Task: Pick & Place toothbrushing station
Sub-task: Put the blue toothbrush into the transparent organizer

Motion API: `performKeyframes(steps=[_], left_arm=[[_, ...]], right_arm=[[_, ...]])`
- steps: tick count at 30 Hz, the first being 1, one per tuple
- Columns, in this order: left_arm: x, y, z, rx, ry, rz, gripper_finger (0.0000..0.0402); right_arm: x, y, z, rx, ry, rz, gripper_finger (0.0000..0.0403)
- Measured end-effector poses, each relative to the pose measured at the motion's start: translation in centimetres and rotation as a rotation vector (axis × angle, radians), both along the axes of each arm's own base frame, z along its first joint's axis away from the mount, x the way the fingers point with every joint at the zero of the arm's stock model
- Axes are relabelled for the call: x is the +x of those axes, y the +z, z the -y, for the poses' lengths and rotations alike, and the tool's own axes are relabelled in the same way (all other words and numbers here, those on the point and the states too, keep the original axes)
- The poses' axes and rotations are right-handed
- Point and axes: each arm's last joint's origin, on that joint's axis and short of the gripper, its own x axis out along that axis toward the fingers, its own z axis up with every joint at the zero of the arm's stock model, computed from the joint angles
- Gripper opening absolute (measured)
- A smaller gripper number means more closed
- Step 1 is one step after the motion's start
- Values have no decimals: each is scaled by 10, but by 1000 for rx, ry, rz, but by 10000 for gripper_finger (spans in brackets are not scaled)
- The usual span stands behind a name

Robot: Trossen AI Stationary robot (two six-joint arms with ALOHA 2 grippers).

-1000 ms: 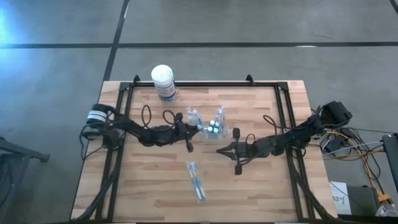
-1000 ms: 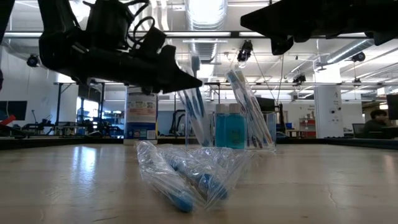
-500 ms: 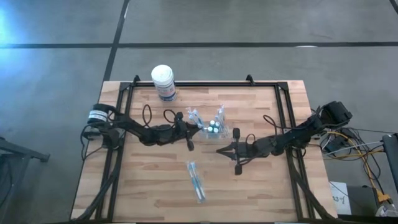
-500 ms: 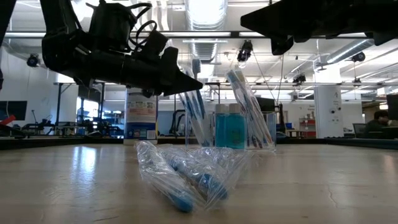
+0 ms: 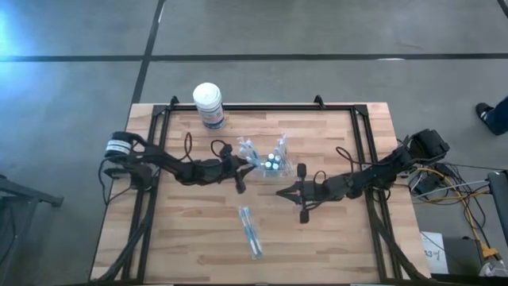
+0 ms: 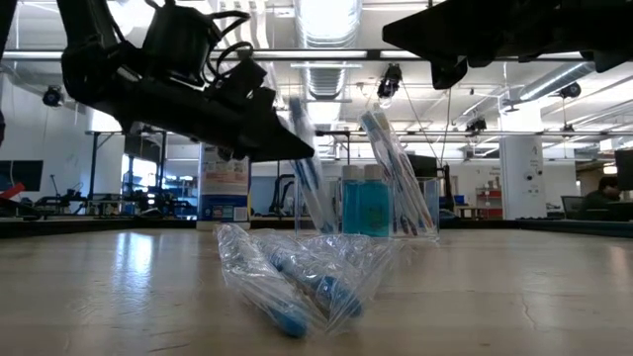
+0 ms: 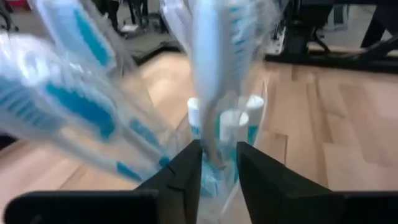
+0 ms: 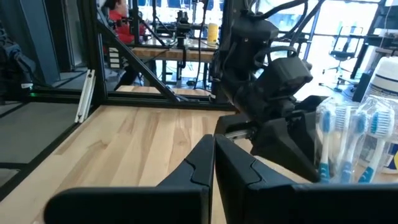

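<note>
Clear plastic, the toothbrushing station [image 5: 272, 156] stands mid-table holding wrapped toothbrushes [image 6: 307, 168], with the left gripper [image 5: 241, 161] just beside it, fingers parted around one wrapped brush in the wrist view, while the right gripper [image 5: 279, 192] waits nearby, clenched on nothing.

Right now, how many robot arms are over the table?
2. The left arm reaches in from the table's left side to the toothbrushing station near the middle. The right arm waits right of centre. No other arm shows in any view.
</note>
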Motion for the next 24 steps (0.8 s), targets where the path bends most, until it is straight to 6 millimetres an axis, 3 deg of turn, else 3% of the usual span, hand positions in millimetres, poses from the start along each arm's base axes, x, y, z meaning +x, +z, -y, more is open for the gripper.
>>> performKeyframes(steps=[14, 24], left_arm=[[-21, 42, 2, -86, -34, -54, 133], [-63, 73, 4, -83, -52, -203, 133]], right_arm=[[0, -1, 0, -3, -1, -2, 9], [0, -1, 0, 21, -2, -4, 9]])
